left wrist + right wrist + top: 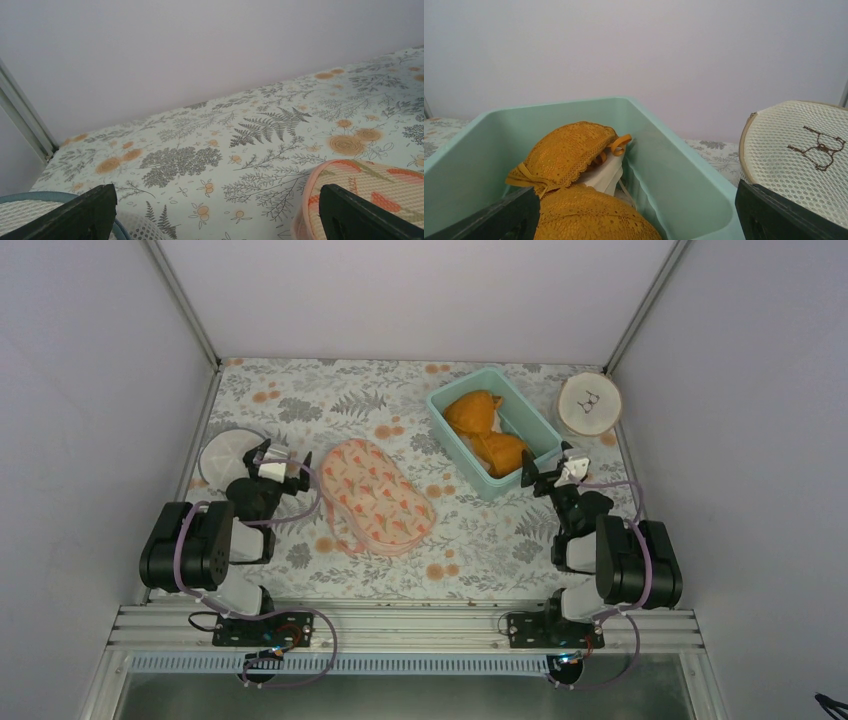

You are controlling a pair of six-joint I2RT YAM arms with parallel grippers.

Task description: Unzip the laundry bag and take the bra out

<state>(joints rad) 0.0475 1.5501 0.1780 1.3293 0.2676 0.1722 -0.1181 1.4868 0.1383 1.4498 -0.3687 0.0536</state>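
bra (485, 432) lies in bin (531, 422), right of laundry bag (375, 497).

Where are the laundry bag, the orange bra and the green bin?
laundry bag (378, 498): top view, middle of mesh.
orange bra (472, 412): top view, far cup.
green bin (674, 165): right wrist view, inner wall.

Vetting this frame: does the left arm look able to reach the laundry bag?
Probably yes: the open left end effector hangs right beside the laundry bag, at its left edge, with nothing between them.

laundry bag (370, 180) cut off at five o'clock in left wrist view; bra (569, 150) cropped at six o'clock
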